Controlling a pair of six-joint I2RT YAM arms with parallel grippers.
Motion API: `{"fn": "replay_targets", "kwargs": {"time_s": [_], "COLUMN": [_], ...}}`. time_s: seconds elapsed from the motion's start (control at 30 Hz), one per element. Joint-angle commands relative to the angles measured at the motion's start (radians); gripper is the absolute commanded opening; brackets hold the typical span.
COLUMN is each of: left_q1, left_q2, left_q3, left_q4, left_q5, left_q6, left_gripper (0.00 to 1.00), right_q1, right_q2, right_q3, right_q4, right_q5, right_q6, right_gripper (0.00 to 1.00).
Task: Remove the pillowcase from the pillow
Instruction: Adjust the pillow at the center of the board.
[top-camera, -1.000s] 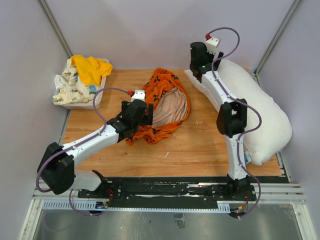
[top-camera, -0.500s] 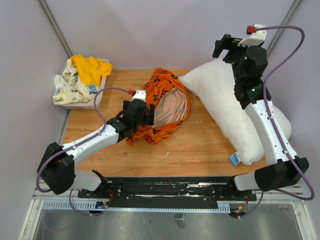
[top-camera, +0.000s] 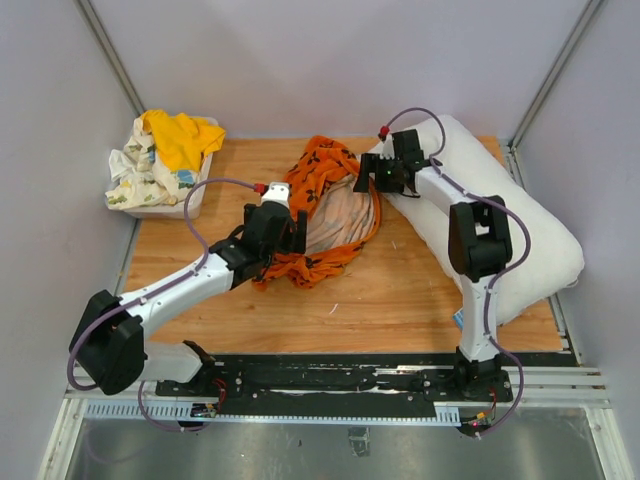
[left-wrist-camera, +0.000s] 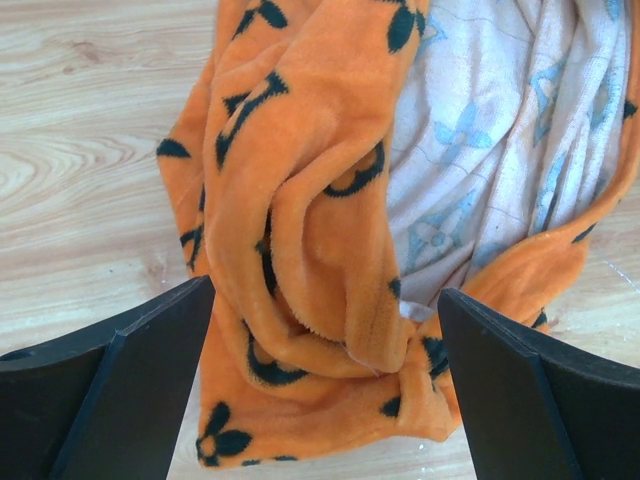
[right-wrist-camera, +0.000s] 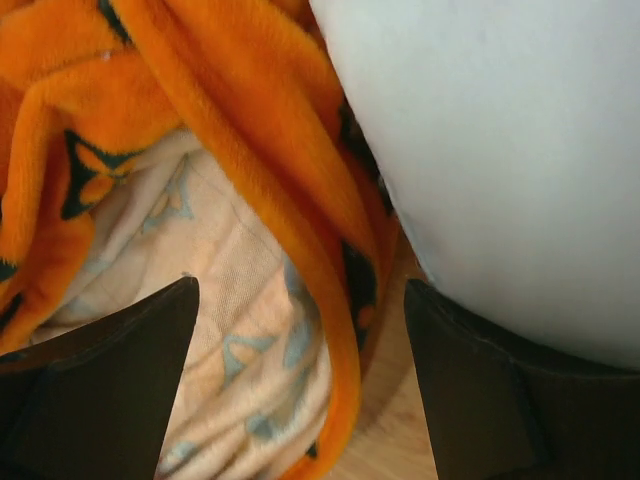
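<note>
Pillowcase (top-camera: 335, 175): crumpled heap, mid-table toward far edge. Pale lining exposed. Off the pillow.
Pillow (top-camera: 540, 240): bare, lies along right edge, from far-right corner toward near-right corner. Its far-left end rests against pillowcase.
L gripper (left-wrist-camera: 325, 295): fingers spread wide, released. Bunched orange fold sits between them, at near-left part of heap.
R gripper (right-wrist-camera: 300, 288): fingers apart, nothing clamped. Positioned over the line where pillowcase rim meets pillow.
Bin (top-camera: 190, 195): far-left corner. Holds yellow cloth (top-camera: 180, 140) and a floral cloth (top-camera: 135, 175).
</note>
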Motion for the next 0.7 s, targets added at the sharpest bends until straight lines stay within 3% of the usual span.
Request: {"fn": "replay_targets", "kwargs": {"time_s": [0.0, 0.17, 0.37, 0.53, 0.67], "left_q1": [0.011, 0.092, 0.229, 0.238, 0.239], "left_q2": [-0.054, -0.077, -0.198, -0.144, -0.090], "left_q3": [-0.028, -0.089, -0.189, -0.166, -0.155], "left_q4": [0.010, 0.077, 0.180, 0.170, 0.171], "left_q5": [-0.029, 0.059, 0.170, 0.174, 0.156], "left_q6": [-0.017, -0.050, -0.116, -0.118, -0.129], "left_gripper": [0.99, 0.99, 0.99, 0.99, 0.99], "right_q1": [-0.043, -0.176, -0.257, -0.252, -0.165], "right_q2": [0.092, 0.181, 0.132, -0.001, -0.114], "right_q3": [0.167, 0.166, 0.064, -0.100, -0.191], "right_q4": [-0.058, 0.006, 0.069, 0.218, 0.279], "right_q5": [-0.056, -0.072, 0.090, 0.184, 0.228], "right_q6": [0.055, 0.226, 0.242, 0.276, 0.173], "right_gripper": [0.85, 0.85, 0.86, 0.92, 1.00]}}
